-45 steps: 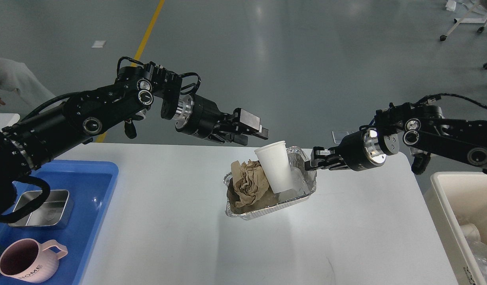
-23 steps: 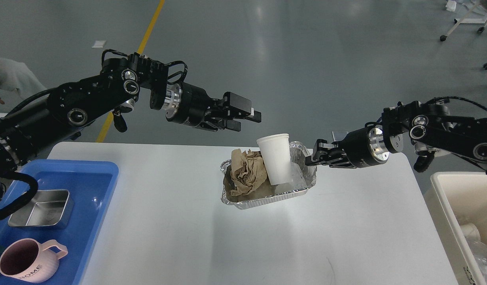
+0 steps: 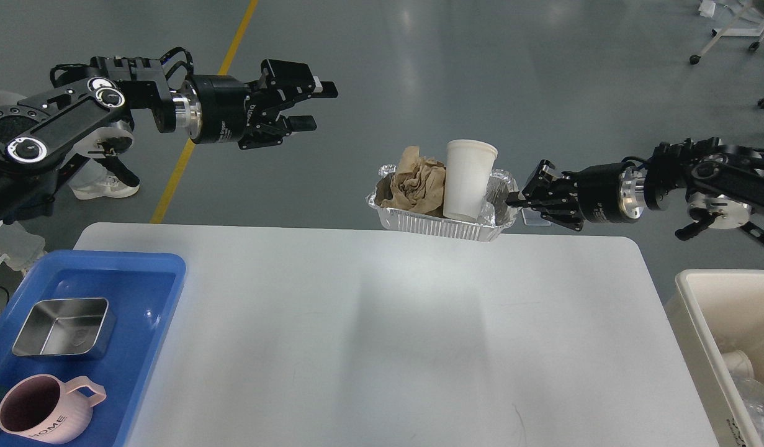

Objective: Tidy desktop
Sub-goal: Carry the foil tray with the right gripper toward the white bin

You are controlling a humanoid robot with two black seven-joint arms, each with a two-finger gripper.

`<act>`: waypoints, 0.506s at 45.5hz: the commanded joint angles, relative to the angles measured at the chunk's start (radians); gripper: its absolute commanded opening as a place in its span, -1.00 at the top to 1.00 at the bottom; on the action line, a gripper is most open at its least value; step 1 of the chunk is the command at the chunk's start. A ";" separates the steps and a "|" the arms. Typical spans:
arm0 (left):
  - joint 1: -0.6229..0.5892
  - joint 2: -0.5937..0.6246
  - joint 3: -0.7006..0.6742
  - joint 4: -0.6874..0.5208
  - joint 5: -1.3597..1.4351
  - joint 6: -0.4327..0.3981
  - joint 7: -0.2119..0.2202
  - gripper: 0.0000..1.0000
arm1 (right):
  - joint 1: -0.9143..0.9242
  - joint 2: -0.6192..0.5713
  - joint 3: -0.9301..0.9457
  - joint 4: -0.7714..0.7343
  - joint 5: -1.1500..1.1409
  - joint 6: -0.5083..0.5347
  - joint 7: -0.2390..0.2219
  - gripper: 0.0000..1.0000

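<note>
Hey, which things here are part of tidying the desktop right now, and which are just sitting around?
Part of the job:
large white-grey rectangular desktop
crinkled aluminium foil tray, held by the right tool
white paper cup and crumpled brown paper inside it

Just lying about:
blue plastic tray
square steel tin
pink smooth mug

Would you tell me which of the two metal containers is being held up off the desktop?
The foil tray, gripped by the right hand; the steel tin sits in the blue tray.
</note>
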 commanded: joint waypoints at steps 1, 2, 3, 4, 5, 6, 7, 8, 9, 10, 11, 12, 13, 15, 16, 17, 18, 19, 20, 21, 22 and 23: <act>0.012 0.047 -0.017 0.000 -0.045 0.031 -0.003 -0.49 | -0.019 -0.050 0.042 -0.029 0.064 -0.009 0.000 1.00; 0.013 0.054 -0.020 0.000 -0.054 0.036 -0.003 -0.49 | -0.024 -0.060 0.047 -0.034 0.076 -0.012 0.000 1.00; 0.015 0.060 -0.024 0.001 -0.059 0.042 -0.003 -0.49 | -0.028 -0.067 0.053 -0.038 0.090 -0.012 0.000 1.00; 0.017 0.070 -0.029 0.001 -0.065 0.048 -0.003 -0.49 | -0.033 -0.075 0.056 -0.044 0.102 -0.014 0.000 1.00; 0.020 0.077 -0.034 0.001 -0.071 0.054 -0.003 -0.49 | -0.038 -0.081 0.059 -0.052 0.114 -0.015 0.000 1.00; 0.023 0.085 -0.040 0.000 -0.079 0.062 -0.003 -0.49 | -0.044 -0.090 0.062 -0.060 0.125 -0.015 0.000 1.00; 0.027 0.091 -0.044 0.001 -0.088 0.070 -0.005 -0.49 | -0.050 -0.098 0.064 -0.067 0.134 -0.015 0.001 1.00; 0.032 0.097 -0.052 0.003 -0.097 0.077 -0.005 -0.49 | -0.054 -0.106 0.067 -0.075 0.144 -0.015 0.002 1.00; 0.038 0.103 -0.060 0.006 -0.107 0.085 -0.005 -0.49 | -0.059 -0.112 0.070 -0.083 0.150 -0.015 0.003 1.00; 0.043 0.110 -0.067 0.009 -0.116 0.090 -0.005 -0.49 | -0.065 -0.119 0.075 -0.090 0.157 -0.015 0.005 1.00; 0.049 0.114 -0.077 0.012 -0.127 0.094 -0.005 -0.49 | -0.071 -0.127 0.076 -0.097 0.164 -0.014 0.006 1.00; 0.053 0.117 -0.086 0.015 -0.136 0.097 -0.005 -0.49 | -0.077 -0.136 0.079 -0.104 0.170 -0.014 0.006 1.00; 0.061 0.119 -0.095 0.015 -0.145 0.099 -0.006 -0.49 | -0.087 -0.146 0.084 -0.110 0.177 -0.014 0.008 1.00; 0.072 0.123 -0.109 0.017 -0.157 0.099 -0.008 -0.49 | -0.100 -0.162 0.090 -0.118 0.191 -0.014 0.008 1.00; 0.079 0.126 -0.115 0.017 -0.162 0.099 -0.009 -0.49 | -0.108 -0.170 0.093 -0.123 0.199 -0.012 0.008 1.00; 0.089 0.130 -0.121 0.017 -0.165 0.100 -0.011 -0.49 | -0.116 -0.178 0.096 -0.127 0.207 -0.014 0.009 1.00; 0.098 0.133 -0.127 0.017 -0.168 0.102 -0.013 -0.49 | -0.127 -0.187 0.098 -0.133 0.216 -0.012 0.014 1.00; 0.107 0.136 -0.133 0.018 -0.170 0.104 -0.013 -0.49 | -0.136 -0.195 0.099 -0.137 0.225 -0.014 0.017 1.00; 0.119 0.137 -0.141 0.020 -0.173 0.105 -0.013 -0.49 | -0.146 -0.205 0.101 -0.138 0.233 -0.014 0.018 1.00; 0.130 0.137 -0.149 0.021 -0.174 0.107 -0.013 -0.49 | -0.156 -0.215 0.104 -0.138 0.242 -0.012 0.021 1.00; 0.141 0.139 -0.158 0.023 -0.176 0.105 -0.013 -0.49 | -0.166 -0.225 0.104 -0.138 0.251 -0.014 0.026 1.00; 0.150 0.139 -0.169 0.023 -0.177 0.105 -0.014 -0.49 | -0.177 -0.236 0.104 -0.138 0.259 -0.014 0.029 1.00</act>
